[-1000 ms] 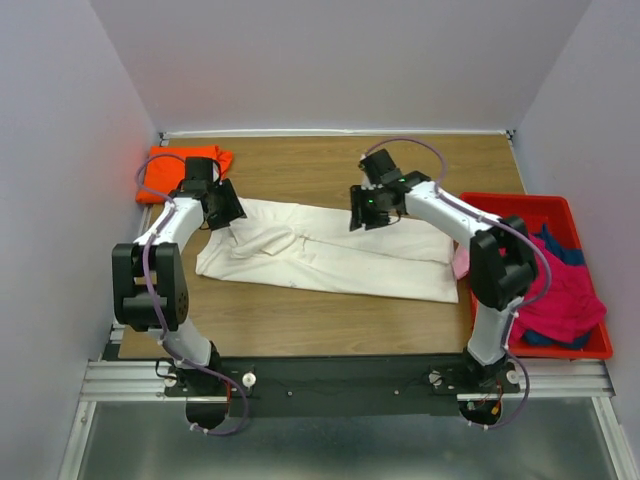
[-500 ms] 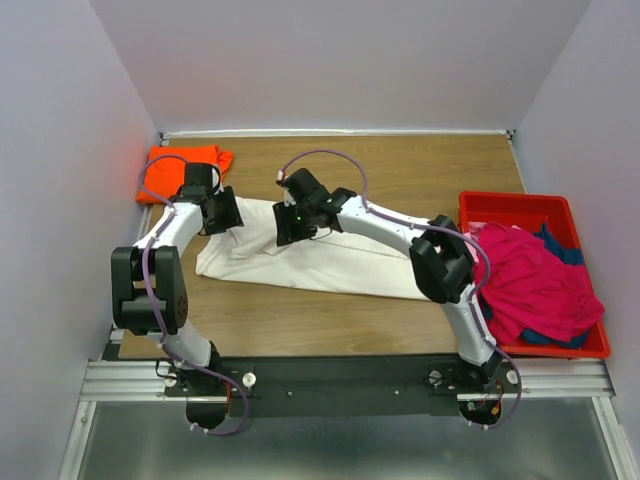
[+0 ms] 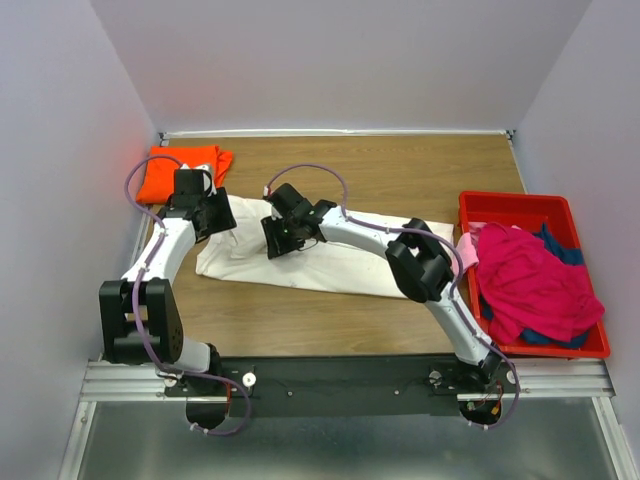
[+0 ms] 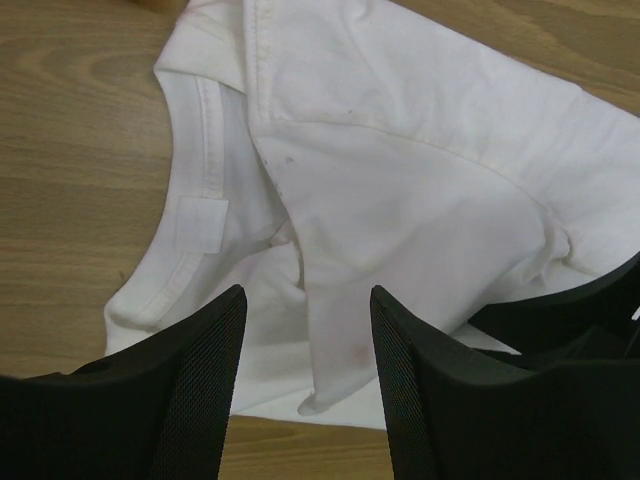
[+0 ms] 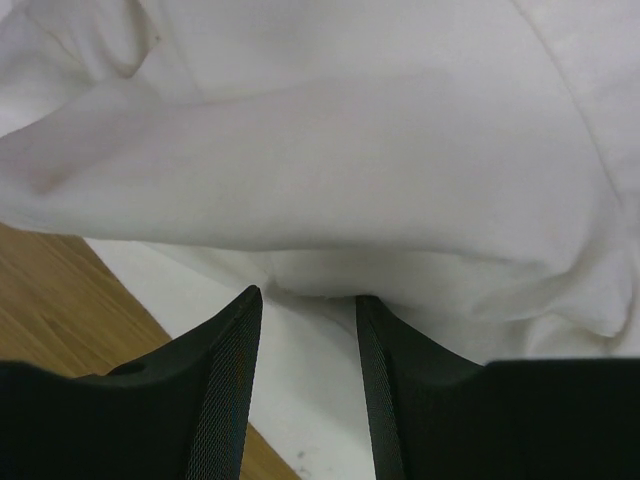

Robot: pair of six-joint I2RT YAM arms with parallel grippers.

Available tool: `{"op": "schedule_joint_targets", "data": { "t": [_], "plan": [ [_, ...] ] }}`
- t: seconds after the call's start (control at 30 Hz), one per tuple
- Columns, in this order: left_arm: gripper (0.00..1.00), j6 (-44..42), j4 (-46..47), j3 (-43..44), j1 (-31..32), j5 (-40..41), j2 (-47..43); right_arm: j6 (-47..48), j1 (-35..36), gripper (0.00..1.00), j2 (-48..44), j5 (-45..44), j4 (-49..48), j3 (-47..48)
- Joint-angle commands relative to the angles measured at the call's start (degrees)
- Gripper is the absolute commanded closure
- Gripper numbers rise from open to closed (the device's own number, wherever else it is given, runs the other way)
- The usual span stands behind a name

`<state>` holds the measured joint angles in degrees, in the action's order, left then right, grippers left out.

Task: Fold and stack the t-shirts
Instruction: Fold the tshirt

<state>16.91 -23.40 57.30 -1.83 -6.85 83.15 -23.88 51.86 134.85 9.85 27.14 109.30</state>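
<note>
The cream-white t-shirt (image 3: 340, 262) lies spread across the middle of the table, collar to the left. My left gripper (image 3: 214, 216) is open and empty above its collar (image 4: 215, 120); in the left wrist view the gripper (image 4: 305, 295) hangs over a folded flap. My right gripper (image 3: 280, 240) is open, low over the shirt's left-middle; in the right wrist view the gripper (image 5: 308, 295) has a raised fold of the white cloth (image 5: 330, 170) just beyond its tips. The orange t-shirt (image 3: 178, 170) lies folded at the far left corner.
The red plastic bin (image 3: 505, 207) stands at the right edge, holding a heaped magenta shirt (image 3: 530, 285) and a dark blue one (image 3: 562, 246). A pale pink cloth (image 3: 462, 258) hangs at the bin's left side. Walls close in the table on three sides.
My right gripper has swept left across the white shirt, from its right-middle to near the collar. The left gripper shifted slightly. The magenta shirt still lies heaped in the bin.
</note>
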Motion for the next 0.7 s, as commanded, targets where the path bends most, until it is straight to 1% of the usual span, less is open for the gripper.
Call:
{"op": "schedule_joint_targets", "data": {
  "t": [0.0, 0.13, 0.27, 0.3, 0.4, 0.43, 0.53, 0.67],
  "plan": [
    [0.39, -1.17, -1.03, -2.36, -0.37, 1.4, -3.43, 1.47, 0.44, 0.5, 2.79, -3.69, -0.15, 1.88],
    [0.39, -1.35, -1.3, -3.68, -0.29, 1.49, -4.76, 1.55, 0.44, 0.5, 3.14, -5.01, -0.15, 3.29],
    [0.39, -2.05, -2.62, -2.81, -0.37, 1.67, -5.11, 1.2, 0.35, 0.5, 3.49, -5.63, -0.15, 4.87],
    [0.39, -2.23, -2.88, -2.54, -0.37, 1.67, -4.93, 1.12, 0.44, 0.52, 3.75, -6.24, -0.15, 4.96],
    [0.39, -2.4, -4.2, -2.28, -0.37, 0.97, -4.93, 1.12, 0.44, 0.58, 3.93, -7.38, -0.07, 4.88],
    [0.4, -2.23, -4.46, -2.19, -0.37, 0.18, -4.93, 1.12, 0.44, 0.63, 3.85, -7.47, -0.07, 4.79],
    [0.42, -2.49, -6.22, -1.84, -0.37, -1.84, -4.67, 1.2, 0.35, 0.71, 3.5, -7.3, -0.07, 4.61],
    [0.43, -3.98, -9.11, -0.96, -0.29, -4.66, -3.62, 1.47, 0.35, 0.78, 2.79, -6.95, -0.07, 4.43]
  ]
}}
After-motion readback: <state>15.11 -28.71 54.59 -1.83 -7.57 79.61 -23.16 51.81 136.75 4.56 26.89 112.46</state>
